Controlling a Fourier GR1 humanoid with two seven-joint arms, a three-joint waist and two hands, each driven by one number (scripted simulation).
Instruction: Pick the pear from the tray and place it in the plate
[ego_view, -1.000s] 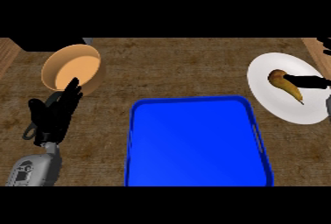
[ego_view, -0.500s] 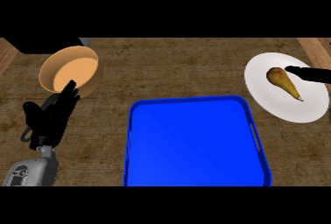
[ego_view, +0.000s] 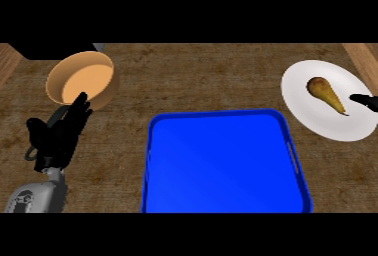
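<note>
- Where the head view looks down on the brown surface (ego_view: 214, 75), the pear (ego_view: 325, 93) lies on the white plate (ego_view: 325, 127), right of the blue tray (ego_view: 221, 165).
- Only a dark tip of the right hand (ego_view: 366, 101) shows at the plate's right edge, just beside the pear; whether its fingers are spread, I cannot tell.
- Left of the tray, the left hand (ego_view: 57, 137) rests with straight fingers, holding nothing, tips at the orange bowl (ego_view: 81, 80).

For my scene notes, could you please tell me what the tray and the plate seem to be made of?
The tray looks like glossy blue plastic: uniform colour with a soft sheen. The plate under the pear looks like plain white ceramic, possibly plastic; nothing settles it.
</note>
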